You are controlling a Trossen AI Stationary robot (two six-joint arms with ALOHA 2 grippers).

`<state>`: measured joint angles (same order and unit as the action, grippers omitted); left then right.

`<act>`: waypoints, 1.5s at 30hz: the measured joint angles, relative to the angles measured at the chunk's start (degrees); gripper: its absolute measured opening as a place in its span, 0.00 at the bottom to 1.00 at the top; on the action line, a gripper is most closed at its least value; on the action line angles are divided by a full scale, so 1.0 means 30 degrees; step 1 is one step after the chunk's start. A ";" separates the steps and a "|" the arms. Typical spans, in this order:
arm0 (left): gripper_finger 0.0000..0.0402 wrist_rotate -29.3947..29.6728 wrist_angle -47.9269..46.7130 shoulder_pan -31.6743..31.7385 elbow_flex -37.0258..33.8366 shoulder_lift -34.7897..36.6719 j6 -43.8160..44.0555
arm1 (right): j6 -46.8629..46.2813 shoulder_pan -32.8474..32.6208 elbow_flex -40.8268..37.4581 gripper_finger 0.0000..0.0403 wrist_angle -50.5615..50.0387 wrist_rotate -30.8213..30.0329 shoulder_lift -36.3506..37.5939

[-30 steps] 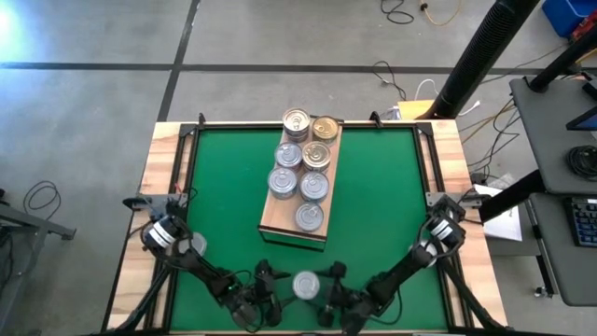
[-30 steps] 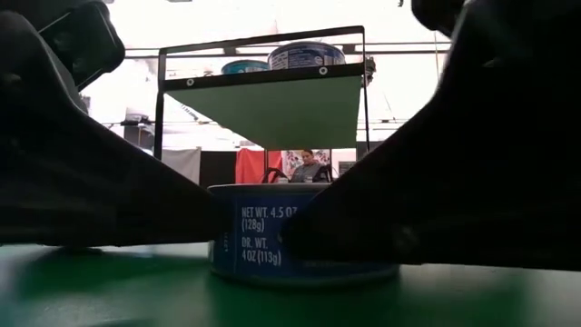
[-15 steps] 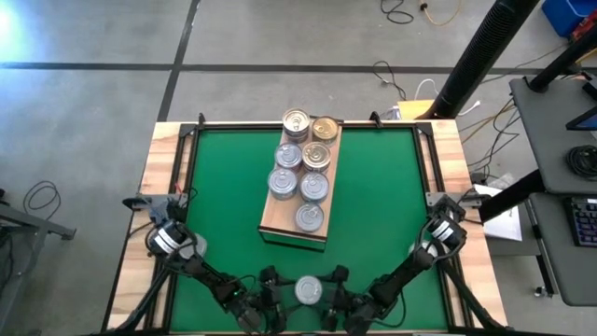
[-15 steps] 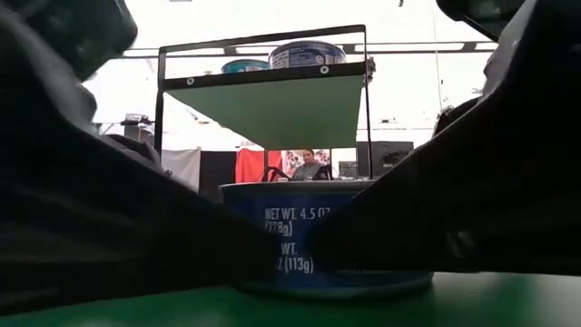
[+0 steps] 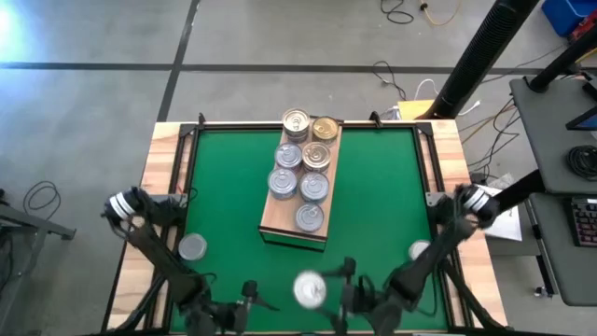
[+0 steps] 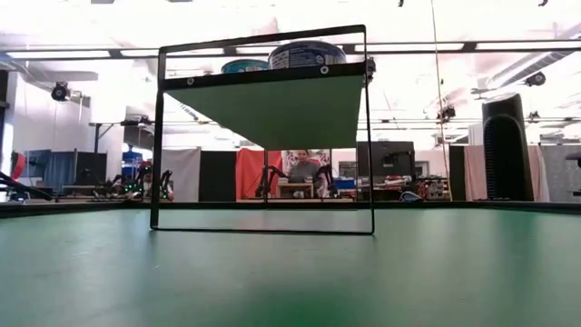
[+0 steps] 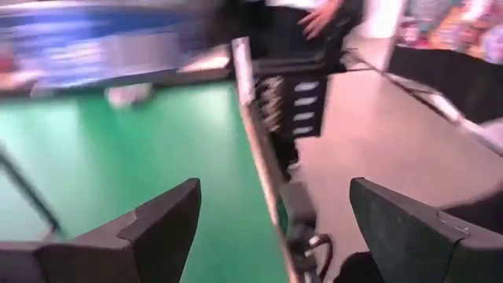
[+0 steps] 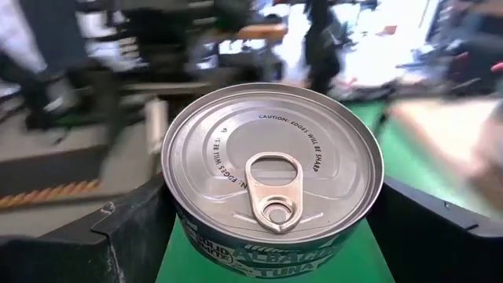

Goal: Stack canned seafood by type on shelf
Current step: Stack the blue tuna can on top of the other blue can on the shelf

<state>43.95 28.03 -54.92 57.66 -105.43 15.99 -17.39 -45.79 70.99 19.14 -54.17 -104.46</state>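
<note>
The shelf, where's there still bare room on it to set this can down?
The shelf is bare along its left side at the near end, beside the nearest can. Farther back, cans sit in pairs across its width. The right gripper holds a tuna can.

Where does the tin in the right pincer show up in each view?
High view: tin near the bottom edge, centre.
Low view: not in it.
Left wrist view: a blue blur at the top, perhaps it; cannot tell.
Right wrist view: centre, between the fingers of the right pincer.
Shared landmark: the green mat, in all four views.
</note>
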 joint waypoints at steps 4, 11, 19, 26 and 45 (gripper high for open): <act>0.77 0.0071 -0.0324 0.0404 -0.0508 0.2367 -0.4487 | 0.1998 0.1297 -0.0006 0.88 -0.1214 -0.0463 0.1910; 0.77 -0.1065 -0.2450 0.2887 -0.2109 0.6806 -0.7192 | 0.3355 0.3590 -0.0040 0.88 -0.4447 0.1258 0.3938; 0.77 -0.2449 -0.2992 0.5341 -0.4615 1.1051 -0.6953 | 0.3851 0.6452 -0.0579 0.88 -0.7866 0.7838 0.6461; 0.77 -0.2581 -0.3007 0.5353 -0.5958 1.3242 -0.7501 | 0.5455 0.7095 -0.3458 0.88 -0.6165 0.9220 0.9933; 0.77 -1.6395 -1.0047 1.5031 -0.1594 1.2865 -0.8668 | 0.5294 1.0332 -0.5402 0.88 -0.4671 1.2272 0.9847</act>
<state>-5.24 -2.11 -9.82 52.88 -66.83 -10.02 -1.50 -14.79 54.78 5.13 -17.36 -74.91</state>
